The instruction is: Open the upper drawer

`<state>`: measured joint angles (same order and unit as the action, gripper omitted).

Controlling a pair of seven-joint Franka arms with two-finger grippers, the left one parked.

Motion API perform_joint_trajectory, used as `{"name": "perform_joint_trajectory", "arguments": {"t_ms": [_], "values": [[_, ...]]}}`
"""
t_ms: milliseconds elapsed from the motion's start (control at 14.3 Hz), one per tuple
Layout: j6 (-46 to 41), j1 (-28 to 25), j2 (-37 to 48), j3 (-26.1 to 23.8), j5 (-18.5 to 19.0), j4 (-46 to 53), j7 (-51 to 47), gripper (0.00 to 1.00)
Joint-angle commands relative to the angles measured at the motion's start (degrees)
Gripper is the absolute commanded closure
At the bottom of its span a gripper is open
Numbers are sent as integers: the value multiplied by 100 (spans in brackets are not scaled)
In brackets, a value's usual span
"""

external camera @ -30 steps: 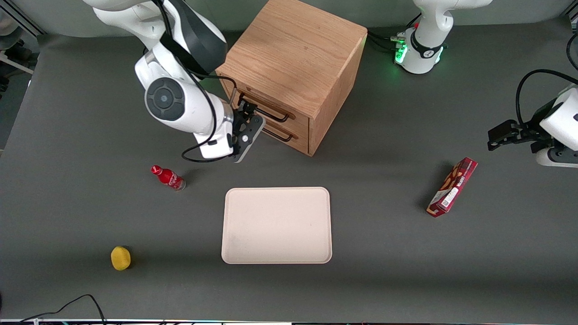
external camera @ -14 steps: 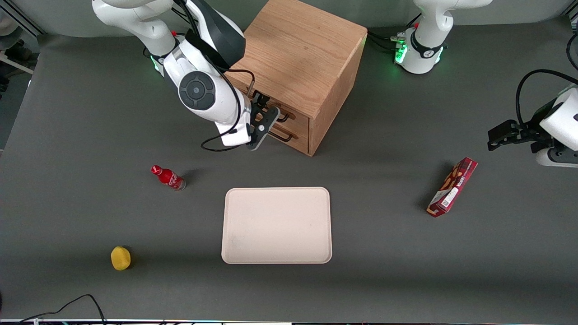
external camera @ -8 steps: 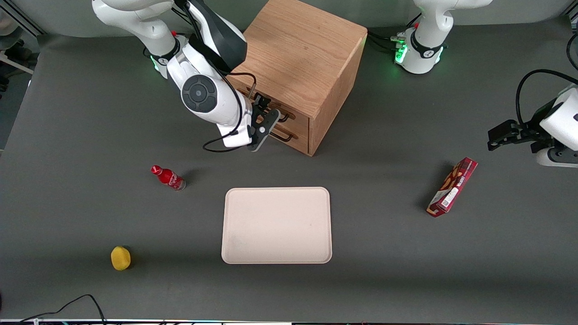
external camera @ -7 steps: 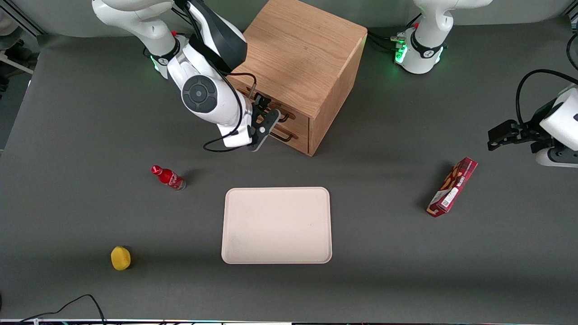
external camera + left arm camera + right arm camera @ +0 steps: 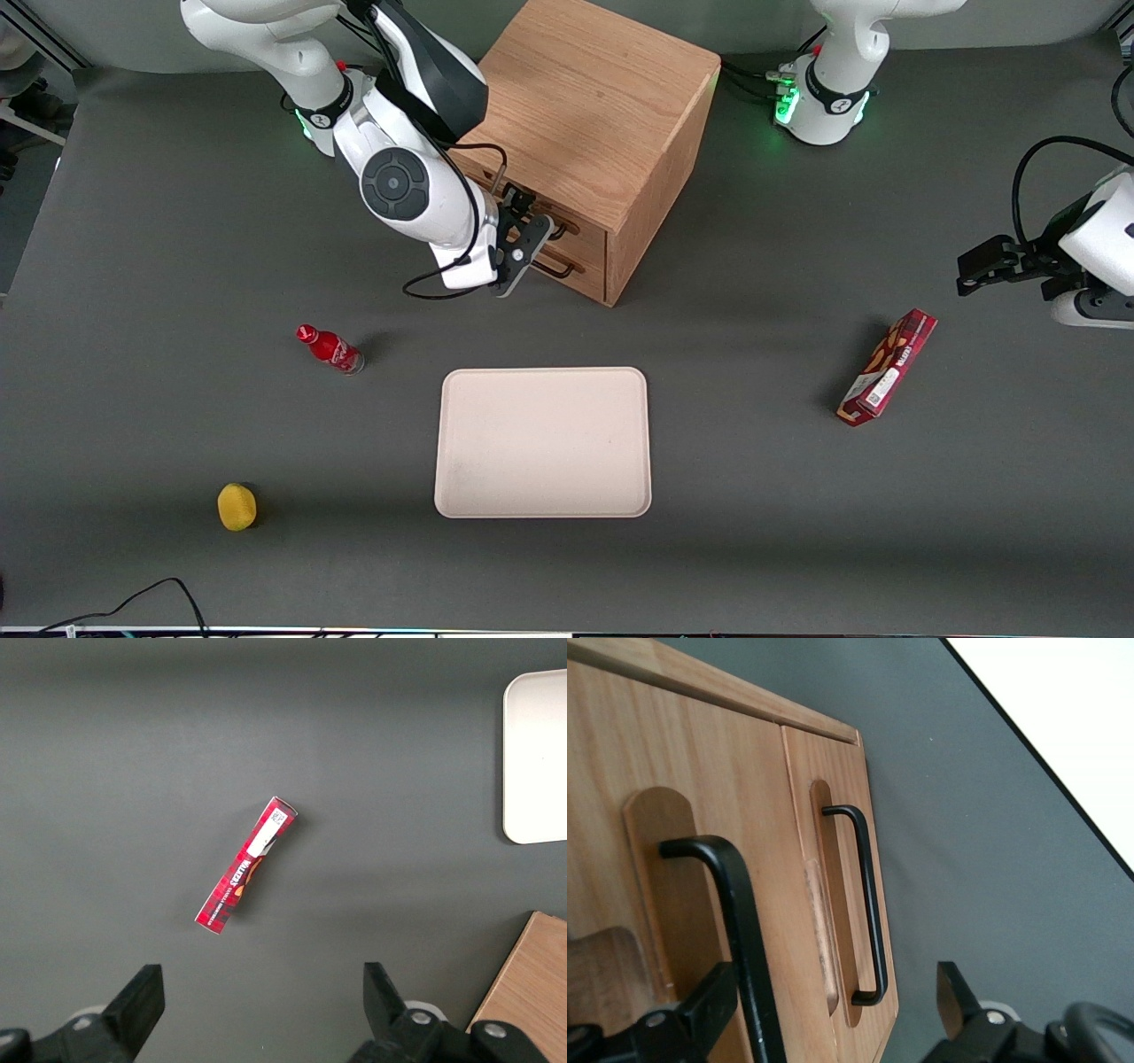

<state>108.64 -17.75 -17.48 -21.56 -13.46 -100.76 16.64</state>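
Since two seconds ago, the end effector has closed in on the wooden cabinet on the tabletop. It sits spread around the black bar handle of the upper drawer, which remains shut, ready to pinch and pull.

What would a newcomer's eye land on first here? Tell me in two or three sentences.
The wooden cabinet draws the eye first, with the white right arm reaching to its drawer fronts. The gripper sits open at the upper drawer, whose black bar handle runs between the fingers in the wrist view; the drawer is shut. Nearer the front camera lies an empty cream tray, with a small red bottle beside it, toward the working arm's end.
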Motion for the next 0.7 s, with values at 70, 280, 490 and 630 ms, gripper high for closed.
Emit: {"name": "perform_joint_trajectory", "arguments": {"t_ms": [70, 280, 490, 630], "values": [[307, -132, 8, 29, -139, -189, -91, 0], [325, -124, -63, 29, -130, -181, -91, 0], [325, -89, -133, 29, -69, -146, -74, 0], [325, -53, -133, 29, -51, -128, -38, 0]]}}
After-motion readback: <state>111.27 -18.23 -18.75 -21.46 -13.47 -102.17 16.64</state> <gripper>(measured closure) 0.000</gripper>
